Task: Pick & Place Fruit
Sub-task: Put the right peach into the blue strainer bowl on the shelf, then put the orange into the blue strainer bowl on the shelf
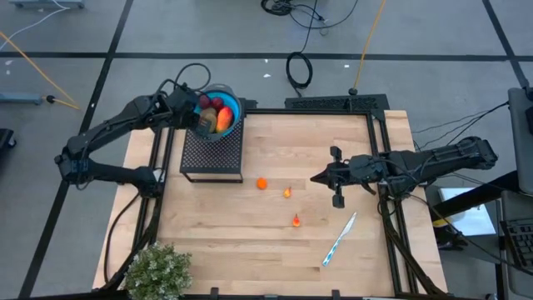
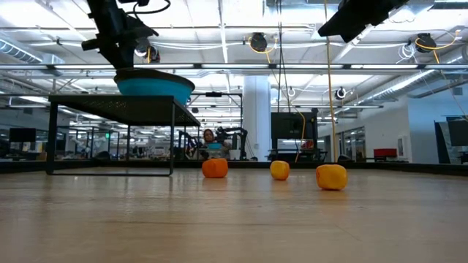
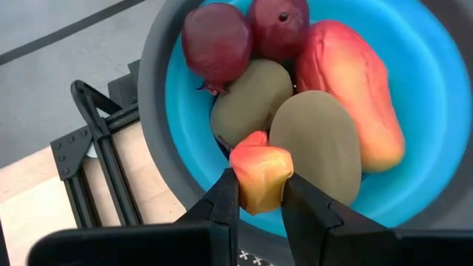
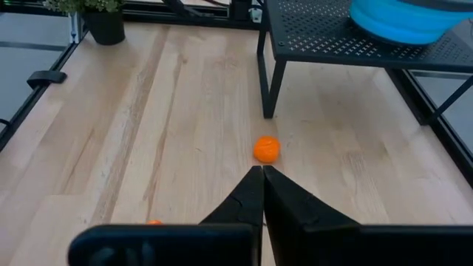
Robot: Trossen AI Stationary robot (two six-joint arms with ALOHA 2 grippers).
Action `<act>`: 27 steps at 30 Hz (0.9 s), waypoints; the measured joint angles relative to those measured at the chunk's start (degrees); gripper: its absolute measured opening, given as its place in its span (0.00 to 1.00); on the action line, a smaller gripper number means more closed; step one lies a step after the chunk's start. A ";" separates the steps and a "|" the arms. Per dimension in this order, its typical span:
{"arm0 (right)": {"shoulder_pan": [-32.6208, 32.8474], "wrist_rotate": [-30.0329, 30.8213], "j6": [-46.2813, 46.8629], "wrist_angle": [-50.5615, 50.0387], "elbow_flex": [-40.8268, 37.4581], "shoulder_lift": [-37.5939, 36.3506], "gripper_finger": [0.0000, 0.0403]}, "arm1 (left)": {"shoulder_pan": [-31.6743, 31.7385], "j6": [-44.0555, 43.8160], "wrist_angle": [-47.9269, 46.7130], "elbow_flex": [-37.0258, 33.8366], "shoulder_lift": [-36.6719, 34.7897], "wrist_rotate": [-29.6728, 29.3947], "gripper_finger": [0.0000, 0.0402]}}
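Note:
A blue bowl point(image 1: 231, 102) stands on a black mesh stand point(image 1: 212, 154) at the table's far left. In it lie two dark red balls point(image 3: 216, 41), two brown-green ovals point(image 3: 318, 144) and an elongated red-orange fruit point(image 3: 355, 89). My left gripper point(image 3: 259, 185) hangs over the bowl, shut on a small orange-red fruit point(image 3: 260, 174). Three tiny orange fruits point(image 1: 261, 183) point(image 1: 287, 192) point(image 1: 296, 221) rest on the wood mid-table. My right gripper point(image 1: 321, 177) hovers shut, right of them, above the table. My left gripper pinches the small orange-red fruit by its two opposite sides point(image 3: 244, 188) between its two fingers. The fingers point(image 3: 225, 203) come slanting down from above. The fruit stands out beyond the fingertips, over the brown-green ovals in the bowl; whether it touches them I cannot tell.
A white-and-blue knife point(image 1: 340, 240) lies on the wood at the near right. A bushy green plant point(image 1: 158, 271) stands at the near left corner. Black frame rails point(image 1: 379, 150) run along the table's left, far and right sides. Bare wood lies between stand and right arm.

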 joint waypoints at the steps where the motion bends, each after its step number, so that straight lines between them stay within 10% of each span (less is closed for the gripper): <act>1: 0.00 0.00 0.00 0.00 0.00 0.00 0.00 | -0.01 0.00 0.00 0.00 0.00 0.09 0.18; 27: -0.07 0.00 -0.44 -0.02 0.00 0.02 0.00 | -0.06 -0.31 0.52 -0.04 0.92 1.80 0.46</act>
